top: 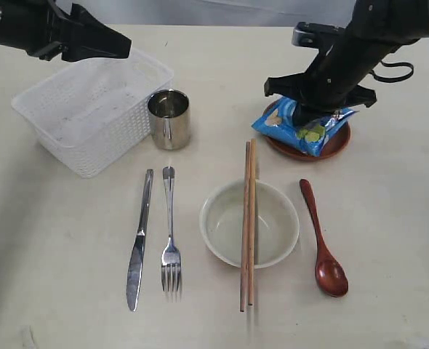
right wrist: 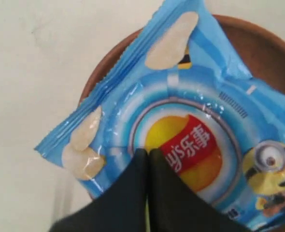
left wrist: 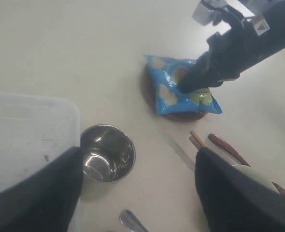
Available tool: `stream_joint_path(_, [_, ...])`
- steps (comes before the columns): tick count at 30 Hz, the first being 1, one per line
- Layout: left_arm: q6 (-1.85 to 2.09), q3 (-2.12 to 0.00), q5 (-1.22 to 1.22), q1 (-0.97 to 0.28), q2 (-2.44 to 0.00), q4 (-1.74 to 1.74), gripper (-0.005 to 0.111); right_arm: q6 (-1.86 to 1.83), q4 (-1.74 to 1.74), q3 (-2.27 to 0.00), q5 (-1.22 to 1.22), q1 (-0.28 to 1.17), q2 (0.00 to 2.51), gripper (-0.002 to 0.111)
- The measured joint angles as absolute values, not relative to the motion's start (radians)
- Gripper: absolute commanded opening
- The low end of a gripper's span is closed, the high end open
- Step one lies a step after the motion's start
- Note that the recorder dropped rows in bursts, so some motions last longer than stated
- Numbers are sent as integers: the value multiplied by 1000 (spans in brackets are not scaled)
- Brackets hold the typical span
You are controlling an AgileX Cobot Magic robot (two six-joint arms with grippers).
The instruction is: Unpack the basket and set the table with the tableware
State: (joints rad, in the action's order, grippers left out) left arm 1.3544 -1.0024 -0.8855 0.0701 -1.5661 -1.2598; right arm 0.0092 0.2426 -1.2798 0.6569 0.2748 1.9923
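My right jaws pressed together, tips down on snack packet (right wrist: 181,96); plate (right wrist: 258,43) right under it. Left jaws spread, over basket (top: 91,109), which looks empty. My read: unpacking done, parking packet is step in hand. Next: lift right jaws straight up, no dragging packet off plate.
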Motion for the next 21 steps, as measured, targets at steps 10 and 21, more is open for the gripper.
stream_joint_path(10, [1354,-1002,-885,70,-1566,-1260,62,0,243,-1275,661,275,1769,-1])
stream_joint_path(21, [1352,-1002,-885,70,-1566,-1260,24,-32,243,-983,308,275,1358,-1])
